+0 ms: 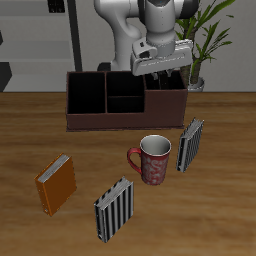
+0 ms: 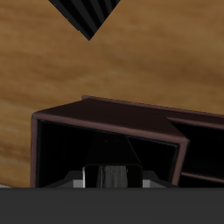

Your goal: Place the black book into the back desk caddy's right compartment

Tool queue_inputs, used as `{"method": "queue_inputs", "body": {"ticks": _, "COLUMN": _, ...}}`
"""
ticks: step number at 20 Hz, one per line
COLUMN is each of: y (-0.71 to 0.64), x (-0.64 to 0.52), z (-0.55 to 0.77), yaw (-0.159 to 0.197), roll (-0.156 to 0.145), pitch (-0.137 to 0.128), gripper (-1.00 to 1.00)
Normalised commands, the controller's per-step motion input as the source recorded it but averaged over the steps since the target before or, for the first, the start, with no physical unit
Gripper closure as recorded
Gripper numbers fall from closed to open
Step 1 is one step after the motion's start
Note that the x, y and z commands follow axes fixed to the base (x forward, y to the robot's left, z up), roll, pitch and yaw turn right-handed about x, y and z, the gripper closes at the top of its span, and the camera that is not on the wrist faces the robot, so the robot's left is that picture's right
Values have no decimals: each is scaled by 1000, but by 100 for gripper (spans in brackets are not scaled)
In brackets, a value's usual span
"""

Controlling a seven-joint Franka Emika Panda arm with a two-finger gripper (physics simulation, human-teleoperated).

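The back desk caddy (image 1: pixel 100 120) is a long dark maroon box at the rear of the table. My gripper (image 1: pixel 166 76) hangs over its right compartment (image 1: pixel 168 100), the large end section nearest the potted plant. It is shut on the black book (image 1: pixel 167 84), which stands upright between the fingers with its lower part inside the compartment. In the wrist view the black book (image 2: pixel 112 159) points down into the dark right compartment (image 2: pixel 61 149), inside the back desk caddy's wall (image 2: pixel 105 107), with my gripper (image 2: pixel 114 180) closed on its sides.
A red patterned mug (image 1: pixel 155 160) stands in front of the caddy, beside a striped book (image 1: pixel 190 145) that also shows as the striped book (image 2: pixel 87 17). Another striped book (image 1: pixel 116 208) and an orange book (image 1: pixel 57 183) stand nearer the front edge. A potted plant (image 1: pixel 205 45) stands behind the caddy.
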Motion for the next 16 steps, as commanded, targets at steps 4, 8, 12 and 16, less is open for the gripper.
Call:
{"method": "queue_inputs", "body": {"ticks": 4, "y": 9, "x": 5, "z": 22, "yaw": -15, "roll": 16, "pitch": 9, "gripper": -100}}
{"method": "queue_inputs", "body": {"ticks": 8, "y": -75, "x": 2, "z": 25, "yaw": -14, "roll": -11, "pitch": -8, "gripper": -100}}
{"method": "queue_inputs", "body": {"ticks": 12, "y": -190, "x": 88, "z": 21, "yaw": -21, "roll": -28, "pitch": -18, "gripper": -100}}
{"method": "queue_inputs", "body": {"ticks": 16, "y": -200, "x": 39, "z": 52, "yaw": -23, "roll": -20, "pitch": -28, "gripper": -100}}
